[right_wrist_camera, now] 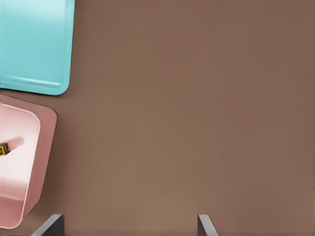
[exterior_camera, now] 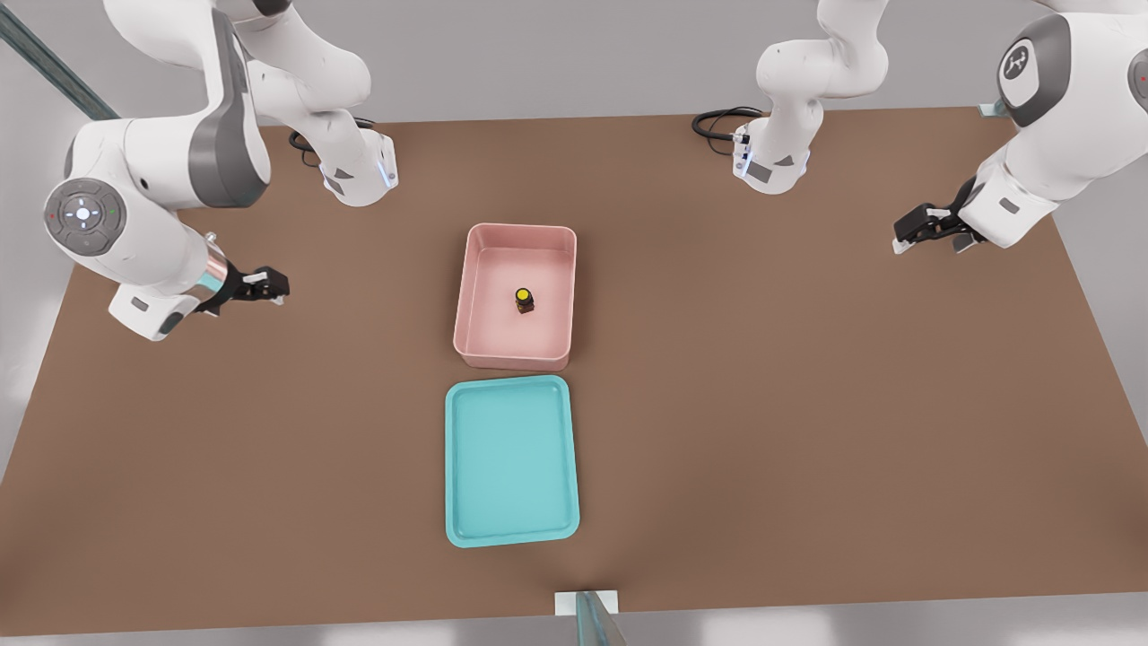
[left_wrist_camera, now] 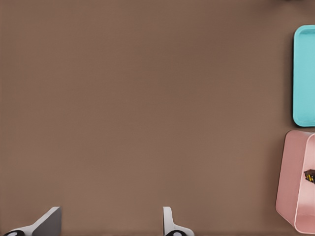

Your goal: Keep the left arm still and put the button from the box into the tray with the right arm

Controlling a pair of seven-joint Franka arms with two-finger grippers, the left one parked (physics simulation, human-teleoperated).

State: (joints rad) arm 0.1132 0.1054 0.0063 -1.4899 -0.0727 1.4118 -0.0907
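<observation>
The tiny dark brown-black button with a round yellow top [exterior_camera: 525, 300] stands upright on the floor of the pink rectangular plastic box with tall walls and rounded corners [exterior_camera: 469, 296], roughly at its middle and clear of all four walls. In the right wrist view only a sliver of the button [right_wrist_camera: 4, 149] shows at the picture's edge, inside the box [right_wrist_camera: 42, 147]; in the left wrist view it [left_wrist_camera: 309, 175] likewise peeks in at the edge, within the box [left_wrist_camera: 290, 182].

Just beside the box, on its nearer side in the front view, lies the shallow teal-turquoise rectangular tray with a low rim and rounded corners [exterior_camera: 456, 467]. A narrow strip of bare surface separates the two, and their long sides run in nearly the same direction. The tray [right_wrist_camera: 59, 59] holds nothing in the part that shows in the right wrist view, and the same goes for the left wrist view [left_wrist_camera: 298, 73].

Both containers sit on the flat brown bench [exterior_camera: 807, 404].

The white jointed right arm with the lit grey cap and shiny metal wrist band [exterior_camera: 134, 206] reaches in from the front view's left. Its black pincer [exterior_camera: 269, 285] hangs above bare bench, well apart from the box. The pincer's fingers [right_wrist_camera: 204, 226] stand spread with a wide gap between them, holding nothing.
</observation>
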